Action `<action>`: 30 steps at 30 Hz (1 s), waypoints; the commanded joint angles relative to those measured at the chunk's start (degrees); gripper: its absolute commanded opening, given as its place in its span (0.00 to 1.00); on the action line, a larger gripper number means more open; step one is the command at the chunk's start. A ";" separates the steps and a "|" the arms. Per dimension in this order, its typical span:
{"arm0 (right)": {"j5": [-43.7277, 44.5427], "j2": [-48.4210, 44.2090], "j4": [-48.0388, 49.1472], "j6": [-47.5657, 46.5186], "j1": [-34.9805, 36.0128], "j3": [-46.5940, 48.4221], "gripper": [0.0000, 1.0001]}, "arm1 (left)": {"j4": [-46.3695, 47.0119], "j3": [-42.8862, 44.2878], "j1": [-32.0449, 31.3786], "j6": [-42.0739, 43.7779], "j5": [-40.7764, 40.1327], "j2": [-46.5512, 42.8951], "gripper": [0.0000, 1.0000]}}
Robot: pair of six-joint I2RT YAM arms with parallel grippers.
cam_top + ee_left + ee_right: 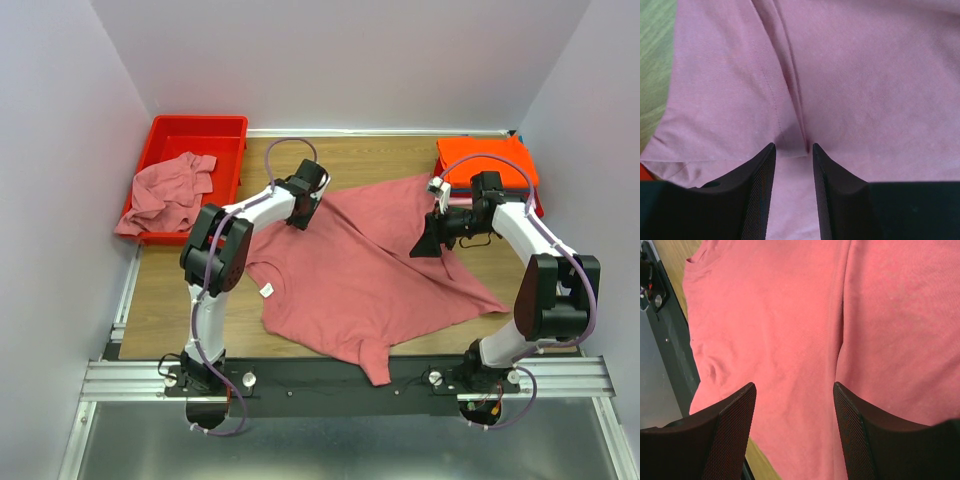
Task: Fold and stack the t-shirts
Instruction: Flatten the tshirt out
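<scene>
One large dusty rose t-shirt [370, 275] lies spread and rumpled across the wooden table, its white neck tag [267, 290] at the left. My left gripper [302, 222] points down at the shirt's far left edge. In the left wrist view its jaws [793, 146] stand partly open, with a folded seam [790, 100] of the shirt running up to the tips. My right gripper [422, 245] hovers over the shirt's right part, open wide [795, 385] above flat cloth [790, 315]. A bright orange t-shirt [487, 160] lies folded at the back right.
A red plastic bin [200, 132] stands at the back left, and a crumpled pink t-shirt [170, 192] hangs over its near wall. Bare wood [165, 290] shows left of the spread shirt. The black base rail [330, 380] runs along the near edge.
</scene>
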 commanded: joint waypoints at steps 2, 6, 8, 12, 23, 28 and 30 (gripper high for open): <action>0.40 0.53 0.62 0.30 -0.33 0.65 0.70 | -0.19 0.16 0.25 0.28 -0.49 2.32 0.40; 0.40 0.44 0.53 0.30 -0.33 0.65 0.70 | -0.10 0.16 0.25 0.10 -1.02 2.06 0.30; 0.40 0.44 0.62 0.30 -0.33 0.65 0.70 | -0.10 0.16 0.25 0.10 -0.93 1.45 0.26; 0.40 0.53 0.62 0.30 -0.33 0.65 0.70 | -0.10 0.07 0.25 0.10 -0.58 -0.74 0.10; 1.36 0.36 0.62 0.04 -0.33 0.47 0.70 | 0.86 -2.56 0.43 -0.51 -1.81 -6.98 0.00; 5.57 -0.70 0.88 -1.37 -0.24 0.64 0.70 | 6.82 -10.81 1.22 -3.58 -1.38 -15.68 0.00; 6.72 -0.44 0.88 -0.15 0.11 2.22 0.70 | 8.84 -15.54 1.75 -5.07 -1.11 -19.62 0.00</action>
